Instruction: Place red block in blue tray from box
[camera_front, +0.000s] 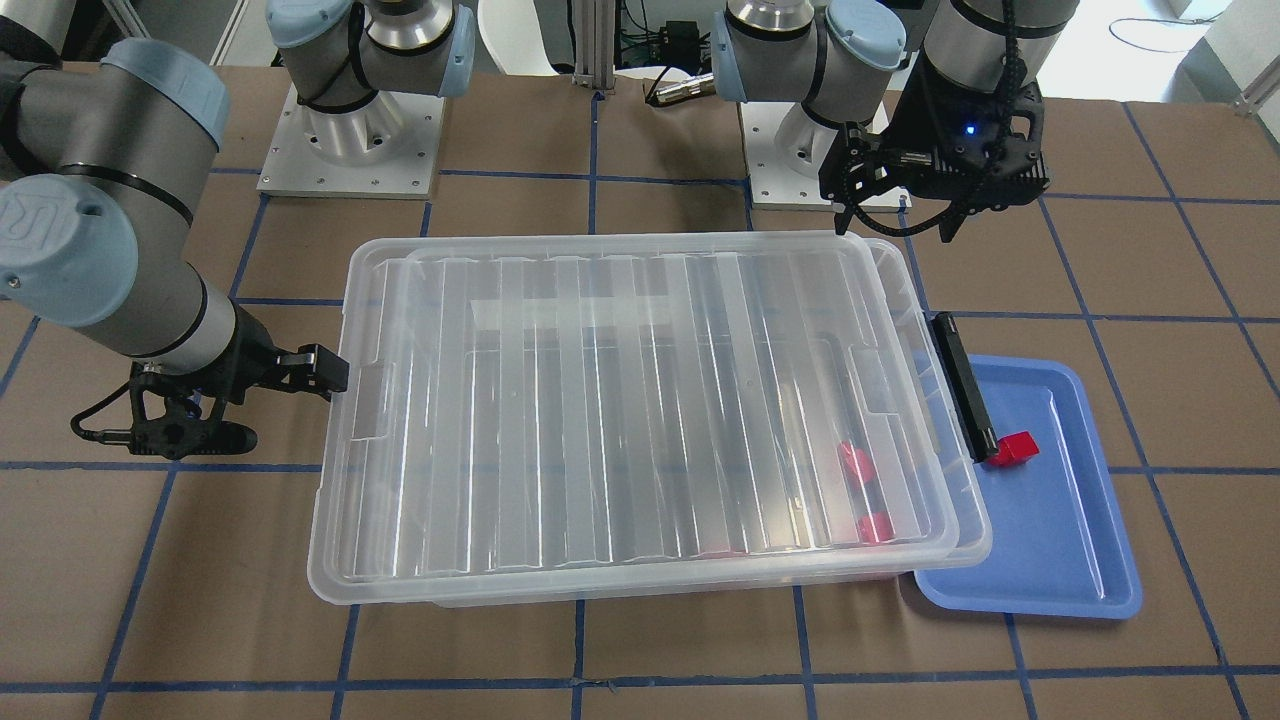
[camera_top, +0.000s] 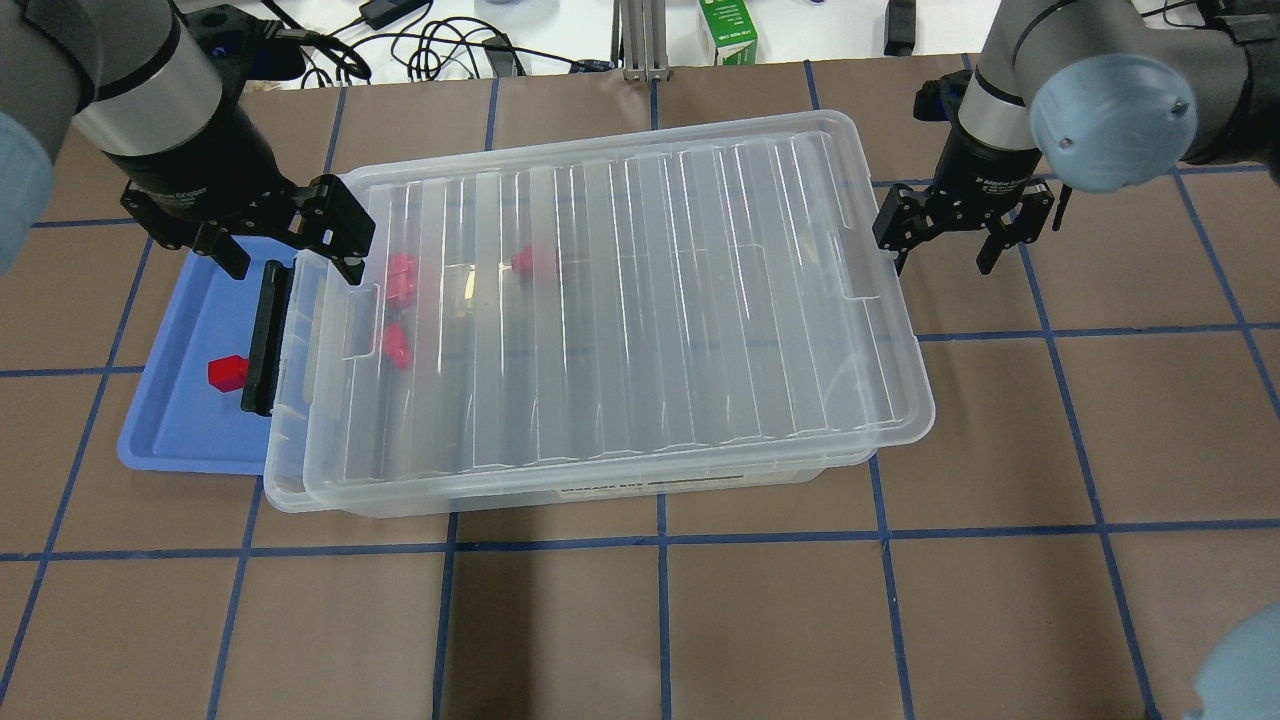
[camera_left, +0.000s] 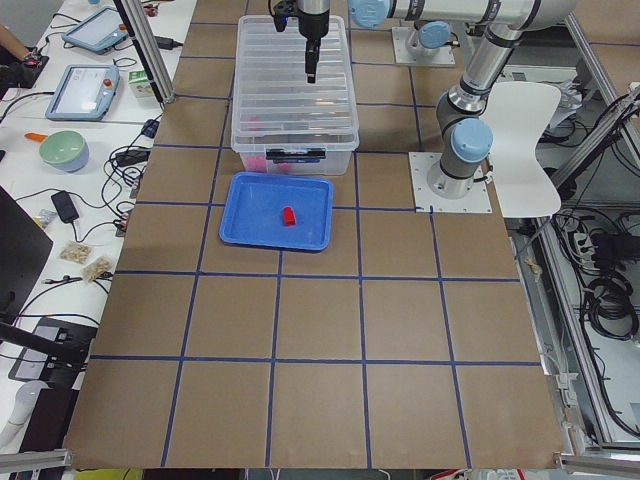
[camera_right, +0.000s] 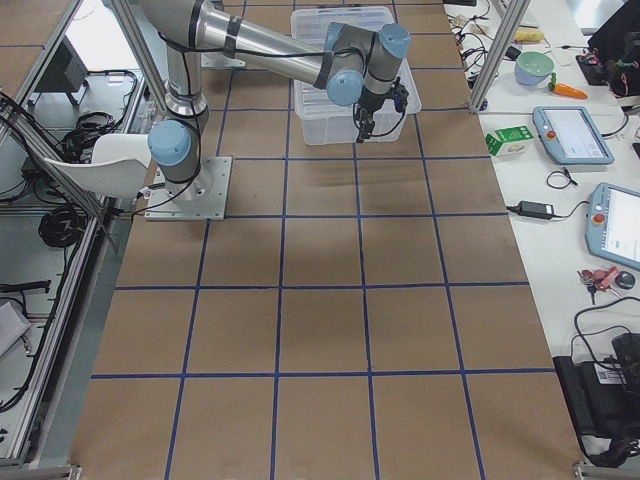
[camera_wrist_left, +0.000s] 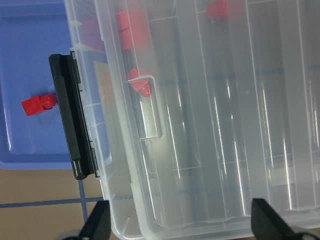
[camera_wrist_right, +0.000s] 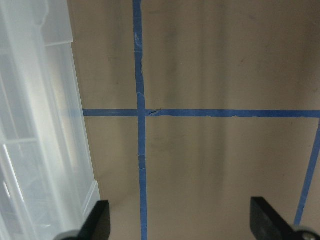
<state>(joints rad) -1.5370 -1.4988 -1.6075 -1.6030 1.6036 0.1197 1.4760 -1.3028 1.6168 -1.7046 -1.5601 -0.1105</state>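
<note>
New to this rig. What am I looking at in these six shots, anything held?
Two robot arms at a brown table, each ending in a two-finger gripper. Two pictures look down on the table, one from behind the robot, one facing it; two are from the table's ends; two are wrist cameras. On the table: a clear box with its ribbed lid on, red blocks inside, and a blue tray by its black clip end, holding one red block. The left gripper hovers over that end, the right gripper beside the far end. Both are open and empty.
</note>
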